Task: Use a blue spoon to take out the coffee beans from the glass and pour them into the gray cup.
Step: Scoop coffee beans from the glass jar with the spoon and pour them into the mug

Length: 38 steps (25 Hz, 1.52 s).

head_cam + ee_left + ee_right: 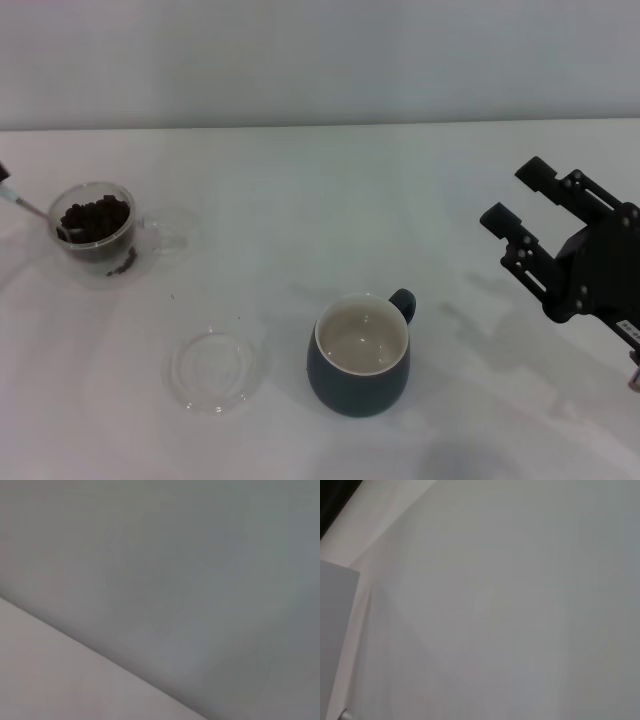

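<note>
The glass (134, 236) stands at the table's far left in the head view, holding coffee beans (95, 216). The blue spoon (30, 208) slants into it, its bowl among the beans and its pale handle running off the left edge. Only a dark sliver of my left gripper (3, 172) shows there, closed on the handle. The gray cup (357, 392) stands at front centre; its cream inside holds nothing. My right gripper (511, 193) hovers open at the right, far from both cups. Neither wrist view shows any of these things.
A flat round clear dish (213, 370) lies on the white table (330, 200) to the left of the gray cup. A few spilled beans (122, 265) lie beside the glass on its near side. A grey wall rises behind the table.
</note>
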{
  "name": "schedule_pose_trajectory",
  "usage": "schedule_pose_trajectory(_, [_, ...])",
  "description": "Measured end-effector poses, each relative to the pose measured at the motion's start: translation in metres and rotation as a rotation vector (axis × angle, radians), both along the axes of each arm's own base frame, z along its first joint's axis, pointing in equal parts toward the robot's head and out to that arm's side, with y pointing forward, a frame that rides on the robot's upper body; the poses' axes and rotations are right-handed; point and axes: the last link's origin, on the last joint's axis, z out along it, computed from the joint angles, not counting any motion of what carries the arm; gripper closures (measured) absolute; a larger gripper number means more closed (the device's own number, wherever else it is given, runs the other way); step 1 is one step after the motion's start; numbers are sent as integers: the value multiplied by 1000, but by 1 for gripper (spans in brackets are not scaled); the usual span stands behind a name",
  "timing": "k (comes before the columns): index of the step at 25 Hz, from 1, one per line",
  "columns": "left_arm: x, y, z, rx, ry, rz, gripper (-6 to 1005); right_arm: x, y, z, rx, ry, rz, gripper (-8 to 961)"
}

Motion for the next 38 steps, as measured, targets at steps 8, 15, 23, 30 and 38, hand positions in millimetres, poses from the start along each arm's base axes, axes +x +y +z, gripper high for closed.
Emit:
schedule_pose_trajectory(8, [-15, -18, 3, 56, -99, 55, 867, 4, 1, 5, 27, 8, -24, 403])
schedule_pose_trajectory(15, [-20, -24, 1, 75, -157, 84, 868, 6, 4, 11, 57, 15, -37, 403])
schedule_pose_trajectory(23, [-25, -27, 1, 106, -225, 116, 867, 8, 9, 16, 86, 17, -52, 403])
schedule_pose_trajectory(30, [-26, -31, 3, 138, -299, 132, 868, 11, 13, 20, 114, 8, -78, 404])
schedule_pose_trajectory(38, [-23, -36, 11, 175, -372, 105, 867, 13, 16, 22, 124, 3, -90, 404])
